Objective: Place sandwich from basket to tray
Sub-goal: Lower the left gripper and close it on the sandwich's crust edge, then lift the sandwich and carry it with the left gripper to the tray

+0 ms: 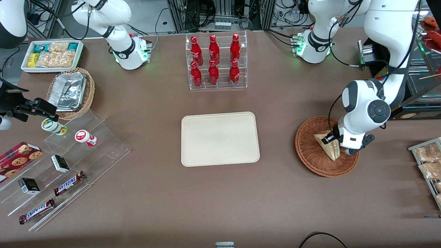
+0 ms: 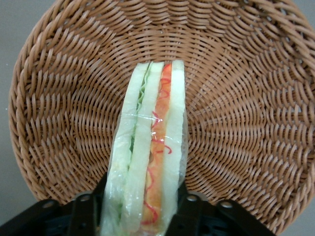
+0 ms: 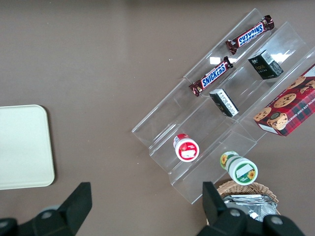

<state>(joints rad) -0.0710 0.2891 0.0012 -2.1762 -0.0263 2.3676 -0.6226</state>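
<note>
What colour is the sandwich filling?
Red-orange and green between pale bread on the sandwich, clearest in the left wrist view.

The basket (image 2: 236, 123) is rough woven wicker, matt reddish-brown. In it, the sandwich (image 2: 147, 162) wears glossy clear plastic wrap. The gripper (image 2: 140, 219) beside it looks matt black plastic.

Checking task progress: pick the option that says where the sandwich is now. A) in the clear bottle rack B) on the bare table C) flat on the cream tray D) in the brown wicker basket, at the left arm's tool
D: the sandwich sits in the basket, with the tool closed on it; the tray holds nothing.
</note>
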